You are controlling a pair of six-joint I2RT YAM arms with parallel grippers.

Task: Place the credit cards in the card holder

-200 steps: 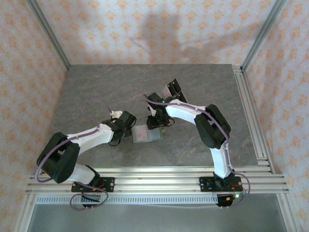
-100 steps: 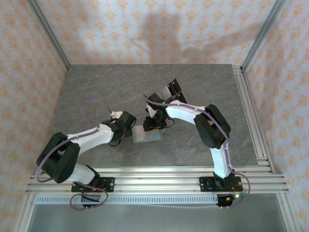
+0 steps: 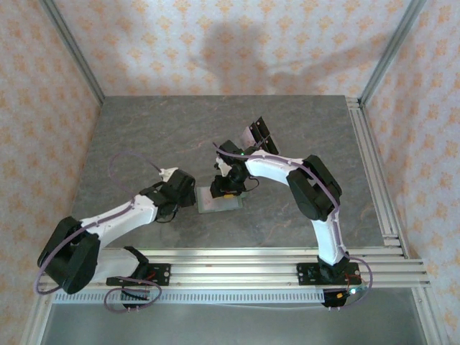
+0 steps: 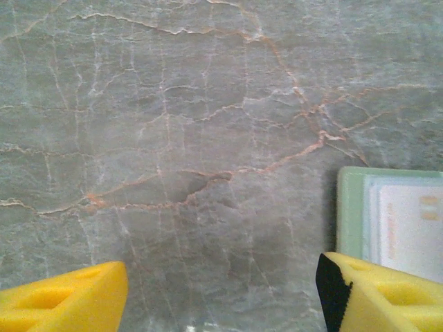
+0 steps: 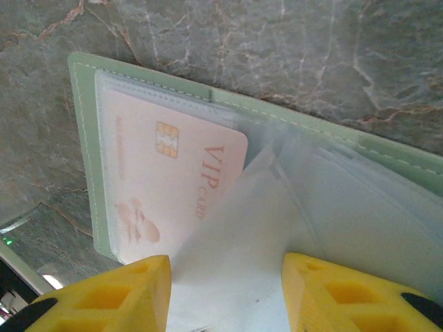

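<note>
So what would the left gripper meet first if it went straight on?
Probably bare grey marbled tabletop, straight ahead of the left gripper. The pale sage-green card holder lies off beside one finger, which might clip its edge.

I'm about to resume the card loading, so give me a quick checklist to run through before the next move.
1. Card holder lying open on the table: ok.
2. Pink card seated inside the holder: ok.
3. Left gripper open, empty, beside the holder: ok.
4. Right gripper astride a loose clear leaf; gripping it or not: cannot tell.
5. Black cards lying on the far table; how many: cannot tell.
</note>
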